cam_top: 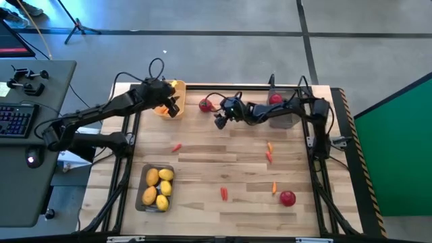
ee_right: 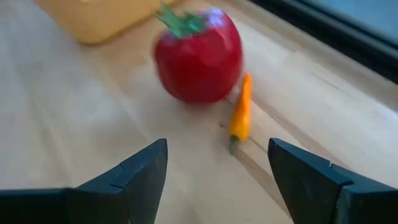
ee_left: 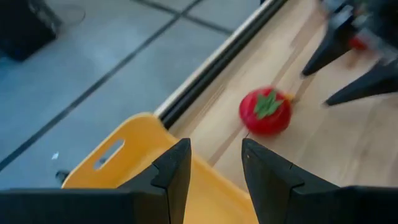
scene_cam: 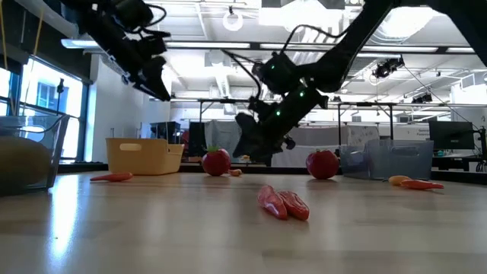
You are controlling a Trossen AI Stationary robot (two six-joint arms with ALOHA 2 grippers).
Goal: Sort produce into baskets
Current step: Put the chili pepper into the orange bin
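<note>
1. Left hand [cam_top: 174, 106]: raised above the yellow basket [cam_top: 164, 108] at the far left of the surface [cam_top: 202, 169]; its fingers [ee_left: 174, 168] stand parted with nothing between them.
2. Right hand [cam_top: 219, 121]: low over the far middle of the surface, just beside a red fruit [cam_top: 205, 104]; fingers [ee_right: 137, 171] spread wide and empty, pointing toward that fruit and a small orange chili pepper [ee_right: 241, 115] touching it.
3. Yellow basket: an orange piece shows inside it, under the left hand.
4. Near-left clear tray [cam_top: 156, 187]: holds several lemons [cam_top: 160, 189].
5. Far-right clear tray [cam_top: 282, 113]: a second red fruit [cam_top: 275, 99] sits at it; whether inside or beside cannot be told.
6. Third red fruit [cam_top: 288, 198]: lies near the front right of the surface.
7. Loose chili peppers: one at left [cam_top: 176, 147], two at centre right [cam_top: 269, 152], two near the front centre [cam_top: 224, 194], one beside the third fruit [cam_top: 274, 188].
</note>
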